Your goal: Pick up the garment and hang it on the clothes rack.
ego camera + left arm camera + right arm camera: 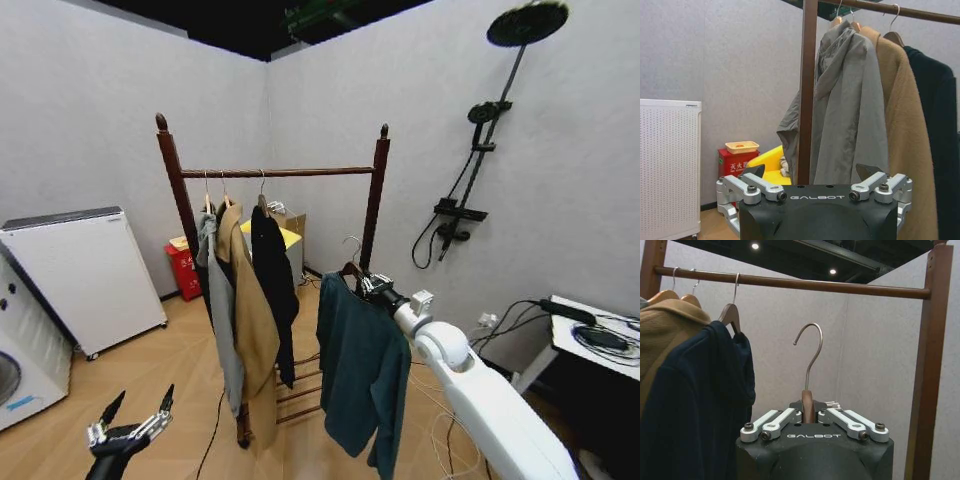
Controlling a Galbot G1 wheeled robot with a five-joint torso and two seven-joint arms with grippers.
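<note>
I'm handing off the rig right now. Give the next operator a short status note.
Right gripper: shut on the wooden hanger of the garment, held up beside the rack's right post, hook below the top bar.
Left gripper: open, low, idle.
Clothes rack: grey jacket, tan coat and black coat hang at its left; bar free at right.
Done: garment picked up. Left: hook it over the bar, release.

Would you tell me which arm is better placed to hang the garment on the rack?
Right. The right hand grips the garment's hanger below the rack's bar; the left hand is low, open and empty.
</note>
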